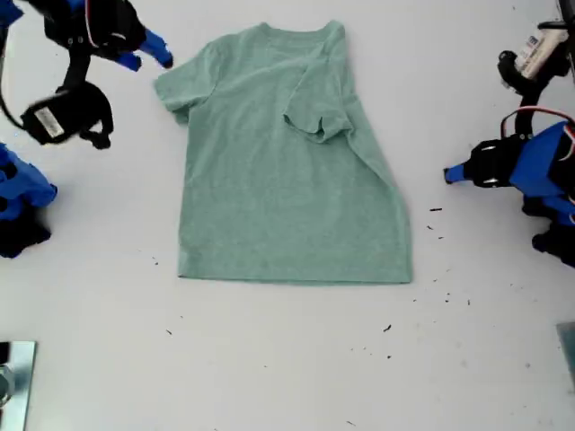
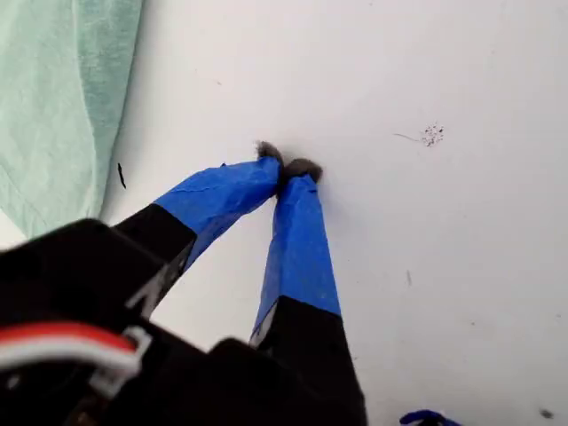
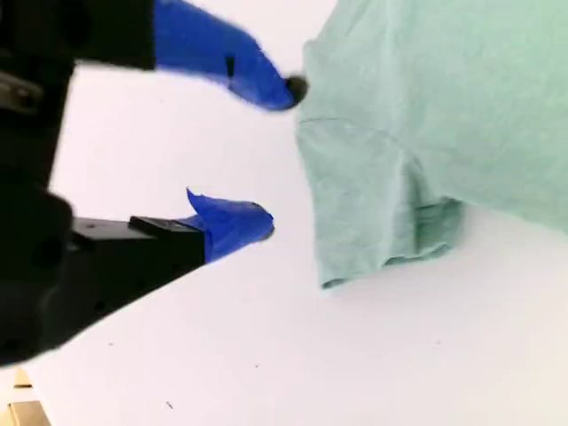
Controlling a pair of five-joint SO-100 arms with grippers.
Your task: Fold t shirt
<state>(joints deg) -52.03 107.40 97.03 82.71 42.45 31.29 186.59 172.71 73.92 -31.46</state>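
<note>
While the t shirt [image 1: 287, 171] is spread flat on the white bench [image 1: 287, 359], one sleeve is seen folded inward over its chest. My second gripper [image 3: 277, 158] is held just beside the other sleeve, jaws apart and empty. My first gripper [image 2: 288, 169] is kept well apart from the shirt's hem side, jaws together on nothing.

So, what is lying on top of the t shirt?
Only its own sleeve, folded inward onto the chest of the t shirt. Nothing else rests on it. The cloth beneath that folded sleeve is covered, so it cannot be seen.
</note>
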